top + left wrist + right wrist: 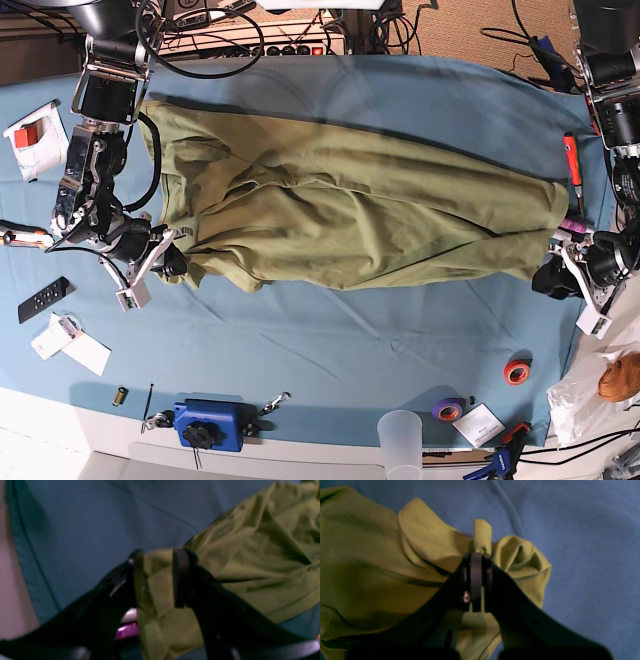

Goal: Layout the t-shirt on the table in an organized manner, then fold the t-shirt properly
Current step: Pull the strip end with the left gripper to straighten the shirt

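- From the base view we look straight down from high above, taking in nearly the whole table, both arms at its two ends, and the clutter along its edges
- From the left wrist we look close along the left gripper from behind its fingers, out over the t-shirt; blurred
- From the right wrist we sit just behind the right gripper, facing down onto cloth; also soft
- We share the t-shirt's two ends with the overhead view; the wrist views do not overlap

The left tool stands parted astride the t-shirt edge.
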### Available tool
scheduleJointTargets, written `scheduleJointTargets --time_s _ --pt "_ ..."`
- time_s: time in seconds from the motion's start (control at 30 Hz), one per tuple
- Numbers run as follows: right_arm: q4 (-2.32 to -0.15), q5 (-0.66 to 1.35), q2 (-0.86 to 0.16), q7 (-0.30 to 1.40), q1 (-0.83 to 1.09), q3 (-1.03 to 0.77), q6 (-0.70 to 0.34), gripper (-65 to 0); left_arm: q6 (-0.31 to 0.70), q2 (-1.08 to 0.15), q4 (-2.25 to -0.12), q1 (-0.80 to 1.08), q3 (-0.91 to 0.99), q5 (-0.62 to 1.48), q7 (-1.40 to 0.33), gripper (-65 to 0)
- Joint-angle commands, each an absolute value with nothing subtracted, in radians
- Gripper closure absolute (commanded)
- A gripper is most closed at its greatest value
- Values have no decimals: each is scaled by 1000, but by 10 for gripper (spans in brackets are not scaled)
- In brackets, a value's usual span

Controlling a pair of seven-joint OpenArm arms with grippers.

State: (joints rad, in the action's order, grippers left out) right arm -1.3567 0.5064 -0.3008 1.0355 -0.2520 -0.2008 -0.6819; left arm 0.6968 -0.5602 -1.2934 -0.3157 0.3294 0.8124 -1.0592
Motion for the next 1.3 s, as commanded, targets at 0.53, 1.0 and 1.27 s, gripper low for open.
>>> scheduleJointTargets --time_s 0.53,1.0,1.27 --pt "-1375 524 -316 1009 -277 -205 -689 0 698 -582 -1303 -256 336 736 -1031 -207" --pt "-1375 524 -316 1009 -278 -205 -689 0 698 -576 -1265 -247 300 815 -1032 -207" --pt "-1375 524 -316 1010 -277 -205 -688 0 696 -577 -1253 -250 186 815 -963 -155"
